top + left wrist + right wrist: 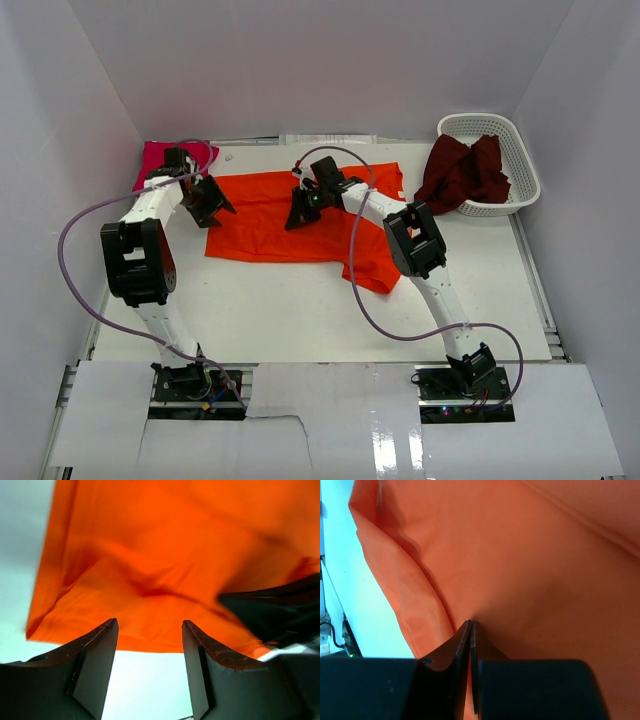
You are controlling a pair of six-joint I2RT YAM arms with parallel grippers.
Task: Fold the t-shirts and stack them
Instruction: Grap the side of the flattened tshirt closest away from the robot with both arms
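Observation:
The orange t-shirt (265,228) lies spread across the middle of the table, one part trailing toward the near right. My left gripper (213,204) hovers at its left edge, open; in the left wrist view the shirt's hem shows between the fingers, the tips reaching past it over the cloth. My right gripper (302,213) is down on the shirt's middle, shut with a pinch of orange cloth (545,580) between its jaws (471,623). The magenta t-shirt (158,160) lies at the far left corner. The maroon t-shirt (462,172) hangs over the basket's side.
A white lattice basket (522,160) stands at the far right corner. White walls close in the table on the left, back and right. A purple cable (75,225) loops off the left arm and another off the right arm (370,300).

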